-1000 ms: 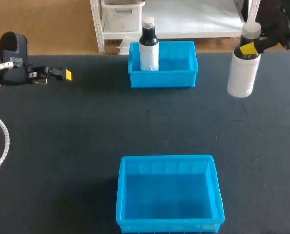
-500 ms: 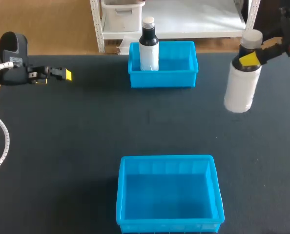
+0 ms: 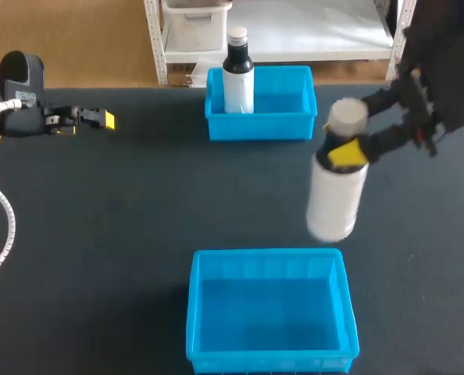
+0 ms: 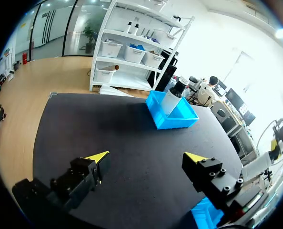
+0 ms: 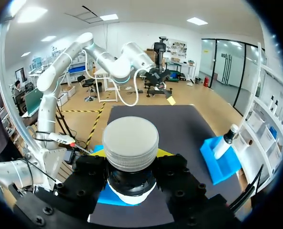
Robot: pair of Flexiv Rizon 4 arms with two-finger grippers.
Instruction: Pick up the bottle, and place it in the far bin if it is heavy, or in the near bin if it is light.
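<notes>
At the upper left of the frame, my left gripper [image 3: 99, 119] sits low over the dark, matte table [image 3: 123, 234]. Its yellow-tipped fingers are spread wide and hold nothing, and I judge it is parked out of the way. At upper centre is the far bin [image 3: 259, 127], a glossy blue plastic box with straight walls. A dark bottle [image 3: 237, 74] with a white label stands upright in its left corner. At lower centre the near bin [image 3: 267, 254], the same blue plastic, lies open with nothing in it. Just above its upper right corner hangs the white bottle [image 3: 337, 195], a smooth, rounded cylinder. My right gripper [image 3: 345, 152] is clamped on its neck under the ribbed grey cap [image 5: 130, 140]. That grip leaves the body hanging free, I think to lower into a bin.
</notes>
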